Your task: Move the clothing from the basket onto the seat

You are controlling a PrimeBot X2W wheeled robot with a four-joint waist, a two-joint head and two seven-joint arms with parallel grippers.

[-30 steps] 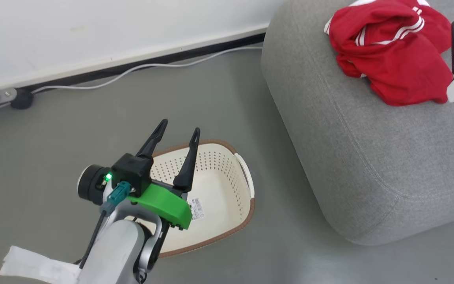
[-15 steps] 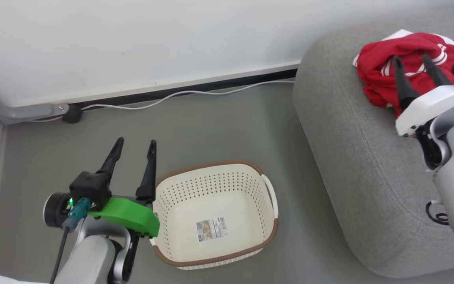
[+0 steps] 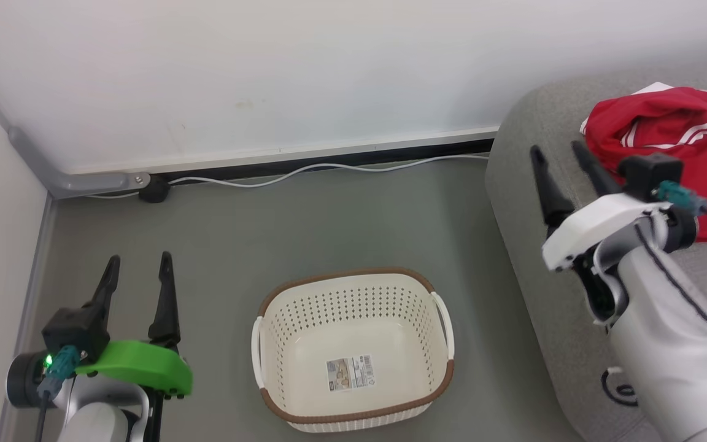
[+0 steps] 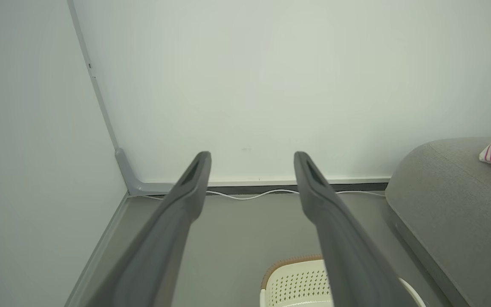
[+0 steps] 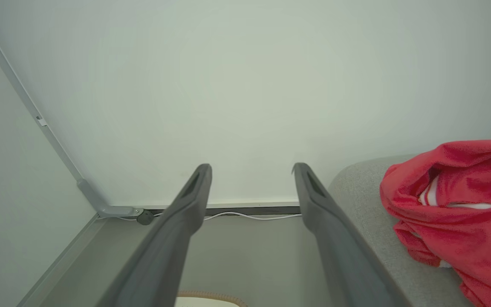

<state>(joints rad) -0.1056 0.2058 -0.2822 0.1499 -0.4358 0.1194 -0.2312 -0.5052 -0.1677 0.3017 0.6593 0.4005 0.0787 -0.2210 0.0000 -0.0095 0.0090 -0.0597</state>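
Left gripper [image 3: 139, 258]: fingers spread wide and holding nothing. It sits well above the floor [image 3: 304, 227] with its tips pointing toward the wall [image 3: 267, 73].
Right gripper [image 3: 556, 148]: fingers also apart and empty. It is raised above the near-left edge of the seat [image 3: 513, 233], with its tips pointing toward the wall.
Clothing [image 3: 666, 129]: a bunched red heap with white stripes, lying on the seat. It is just beyond the right gripper's tips and to their right, close to them. The right wrist view shows a gap between the heap and the nearer finger. It is well apart from the left gripper.
Basket [image 3: 353, 298]: stands upright on the floor between the two grippers. It is near the left gripper on its right, and lower than the right gripper on its left. It touches neither. In the left wrist view its brown rim shows at the bottom edge, by the base of the right-hand finger.
Label [image 3: 350, 372]: a paper sticker lying flat on the bottom of the basket.
Seat: light grey fabric with rounded edges. It lies under the right gripper and extends to its right, and it carries the clothing.
Cable [image 3: 329, 167]: white, running along the foot of the wall ahead of both grippers' tips.
Conduit [image 3: 77, 182]: a grey pipe in the corner, ahead of the left gripper and slightly to its left.
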